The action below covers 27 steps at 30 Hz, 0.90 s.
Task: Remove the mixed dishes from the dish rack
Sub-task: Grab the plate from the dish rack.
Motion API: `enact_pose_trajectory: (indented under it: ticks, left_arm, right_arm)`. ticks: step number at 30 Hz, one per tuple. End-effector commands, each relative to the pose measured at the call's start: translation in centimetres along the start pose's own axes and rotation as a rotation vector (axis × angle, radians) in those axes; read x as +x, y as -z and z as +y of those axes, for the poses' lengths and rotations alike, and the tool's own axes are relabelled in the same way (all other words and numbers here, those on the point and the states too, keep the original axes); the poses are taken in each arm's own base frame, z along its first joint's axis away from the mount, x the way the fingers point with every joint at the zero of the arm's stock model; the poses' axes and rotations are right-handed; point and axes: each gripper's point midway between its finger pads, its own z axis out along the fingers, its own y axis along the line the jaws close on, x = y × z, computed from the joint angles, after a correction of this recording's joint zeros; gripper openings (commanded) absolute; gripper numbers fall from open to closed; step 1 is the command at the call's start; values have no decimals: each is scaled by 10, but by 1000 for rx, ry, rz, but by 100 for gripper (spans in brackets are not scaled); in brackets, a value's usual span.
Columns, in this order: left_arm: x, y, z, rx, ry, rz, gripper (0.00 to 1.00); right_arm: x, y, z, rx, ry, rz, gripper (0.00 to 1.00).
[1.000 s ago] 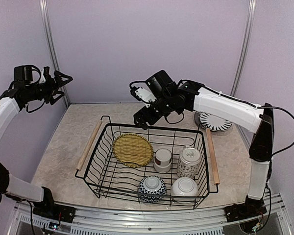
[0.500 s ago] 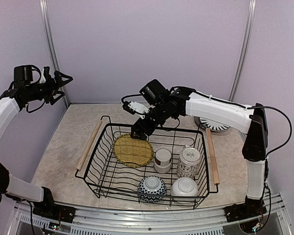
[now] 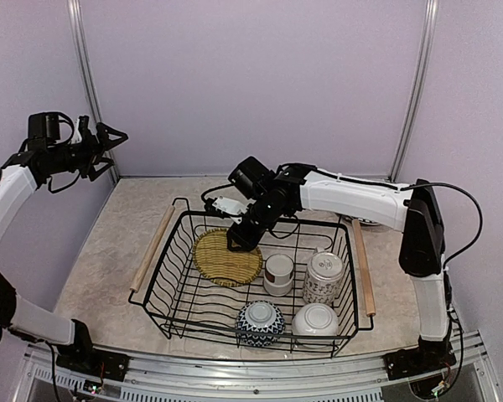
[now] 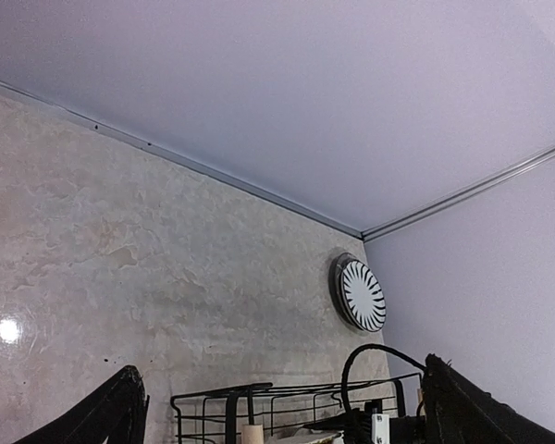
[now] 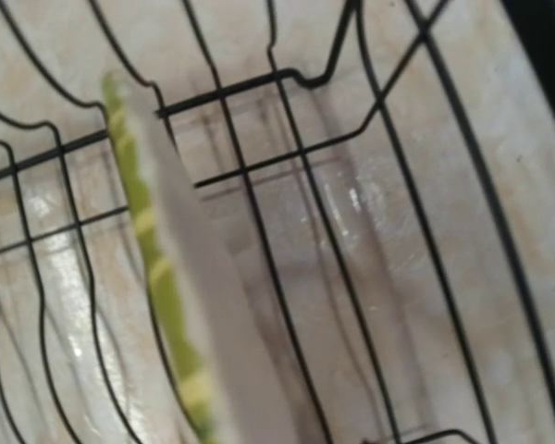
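Note:
The dish rack [image 3: 163,276] is a black wire basket in the middle of the table. Inside it lie a round woven yellow mat [image 3: 222,260], a white cup with a brown band [image 3: 278,274], a tall patterned cup [image 3: 324,278], a blue-patterned bowl [image 3: 260,322] and a white bowl [image 3: 315,321]. My right gripper [image 3: 237,241] is down at the mat's upper right rim. The right wrist view shows the mat's edge [image 5: 157,268] close up over the rack's wires [image 5: 259,83], without my fingers. The striped plate [image 4: 361,294] lies on the table behind the rack. My left gripper [image 3: 109,138] hangs open, high at the left.
Wooden rod handles run along the rack's left side [image 3: 152,247] and right side [image 3: 362,268]. The right arm stretches across the rack's far edge and hides most of the plate in the top view. Walls close the table at the back and both sides.
The right gripper has dropped from above the rack's far edge down to the mat's rim, its jaws narrowing. The left arm has hardly moved.

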Motion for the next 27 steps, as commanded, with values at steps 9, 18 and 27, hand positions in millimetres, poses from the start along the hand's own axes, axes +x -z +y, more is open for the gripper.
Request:
enact_pose_trajectory:
  ticks: [9, 18, 27]
  left_arm:
    - [6, -5, -3, 14, -8, 30, 99]
    - [8, -7, -5, 16, -10, 40, 99]
    - [8, -6, -5, 14, -12, 39, 99]
  right_arm:
    - [-3, -1, 13, -25, 44, 6, 22]
    - [-7, 5, 15, -16, 56, -4, 11]
    - [-20, 26, 15, 19, 71, -49, 2]
